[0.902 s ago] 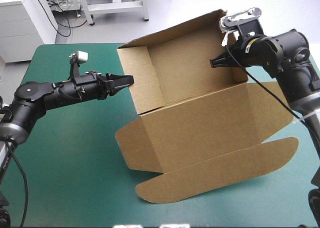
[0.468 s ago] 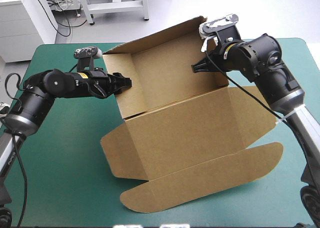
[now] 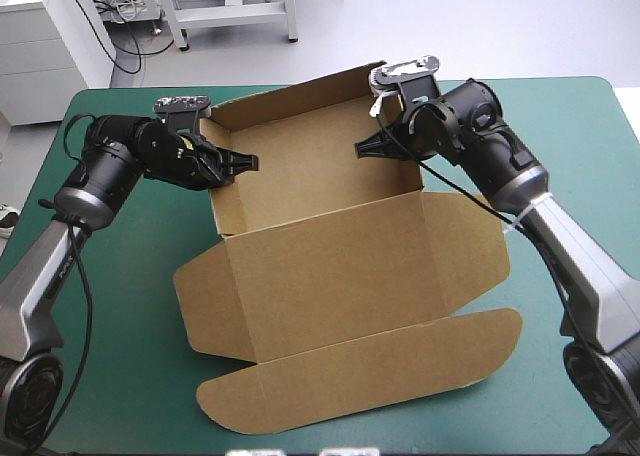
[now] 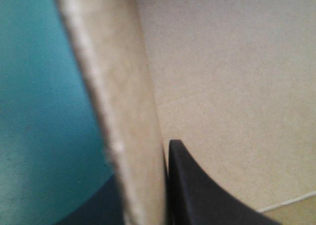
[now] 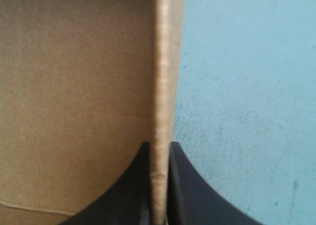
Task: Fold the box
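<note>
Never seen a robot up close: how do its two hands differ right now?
The left hand pinches the brown box's left wall; the right hand pinches its right wall. The wall runs straight between the right hand's fingers but slants between the left hand's. Both are shut on board, pointing inward.

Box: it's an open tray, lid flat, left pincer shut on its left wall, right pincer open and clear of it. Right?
No. The right pincer is not open and clear: the right wrist view shows it shut on the box's right wall. The rest stands: open tray, lid flat, left pincer shut on the left wall.
</note>
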